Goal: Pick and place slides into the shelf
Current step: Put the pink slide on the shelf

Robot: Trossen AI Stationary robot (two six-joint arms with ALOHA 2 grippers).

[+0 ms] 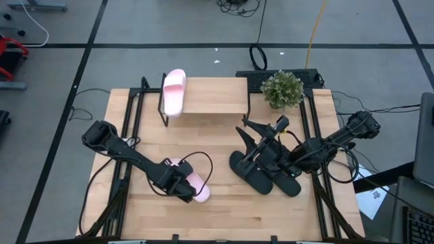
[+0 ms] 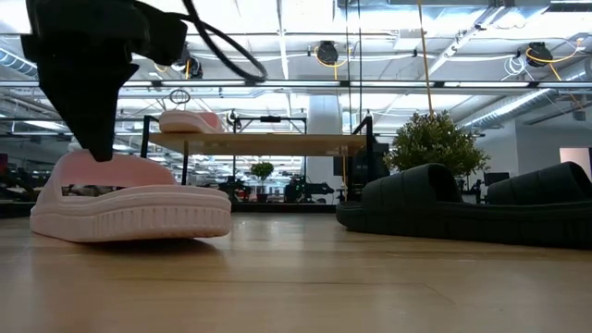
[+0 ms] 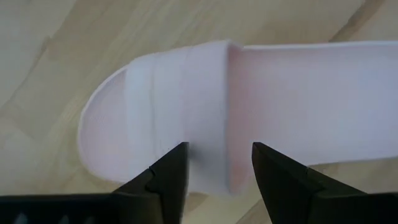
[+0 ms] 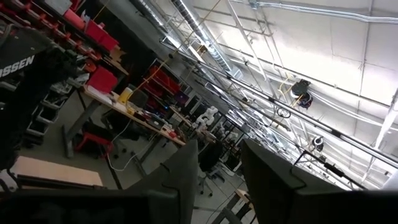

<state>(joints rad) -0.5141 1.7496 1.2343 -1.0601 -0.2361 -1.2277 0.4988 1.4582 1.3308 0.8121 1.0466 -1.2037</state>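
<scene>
One pale pink slide (image 1: pixel 199 190) lies sole-down on the table's near left part, and my left gripper (image 1: pixel 184 190) hangs open over its strap (image 3: pixel 186 93). In the left wrist view the fingers (image 3: pixel 174 171) stand either side of the strap's edge. The second pink slide (image 1: pixel 174 91) lies on the left end of the shelf (image 1: pixel 217 95), overhanging its edge. Two black slides (image 1: pixel 249 173) (image 1: pixel 286 181) sit side by side on the table's right part. My right gripper (image 1: pixel 261 130) is raised above them, open, pointing roughly level, out across the room. My left gripper comes at the pink slide's strap (image 3: pixel 208 143) from above, pointing down, its fingers across the strap's edge. One dark finger (image 2: pixel 97 148) reaches the strap's top in the low view. I cannot tell whether it touches. The slide rests flat on the table.
A potted plant (image 1: pixel 283 88) stands at the shelf's right end, near the table's far edge. Black cables run along both table sides. Bare tabletop (image 1: pixel 224 217) lies along the near edge and between the pink and black slides.
</scene>
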